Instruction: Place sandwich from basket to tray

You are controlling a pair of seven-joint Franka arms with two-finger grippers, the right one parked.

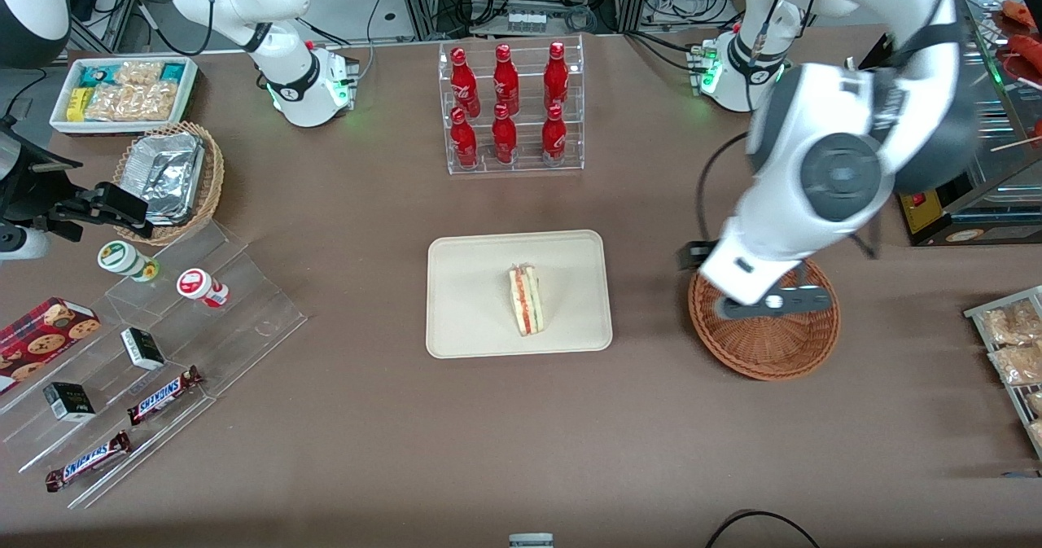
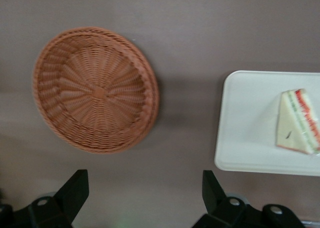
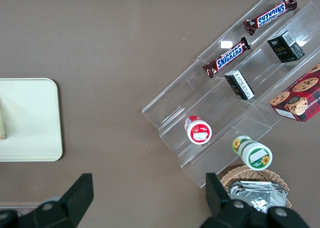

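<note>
The sandwich (image 1: pixel 527 300) lies on the cream tray (image 1: pixel 464 287) in the middle of the table, red and green filling showing along its edge. The reddish-brown wicker basket (image 1: pixel 765 344) sits beside the tray toward the working arm's end and holds nothing. My left gripper (image 1: pixel 728 283) hangs high above the basket's rim on the tray's side. In the left wrist view the gripper (image 2: pixel 144 178) is open and empty over bare table, with the basket (image 2: pixel 95 90), the tray (image 2: pixel 245 118) and the sandwich (image 2: pixel 297 122) all in sight.
A clear rack of red bottles (image 1: pixel 511 108) stands farther from the camera than the tray. A clear stepped stand (image 1: pixel 163 344) with Snickers bars and small boxes, a tan basket of foil containers (image 1: pixel 167 177) and a white snack bin (image 1: pixel 122 92) lie toward the parked arm's end. Bagged snacks (image 1: pixel 1009 344) lie at the working arm's end.
</note>
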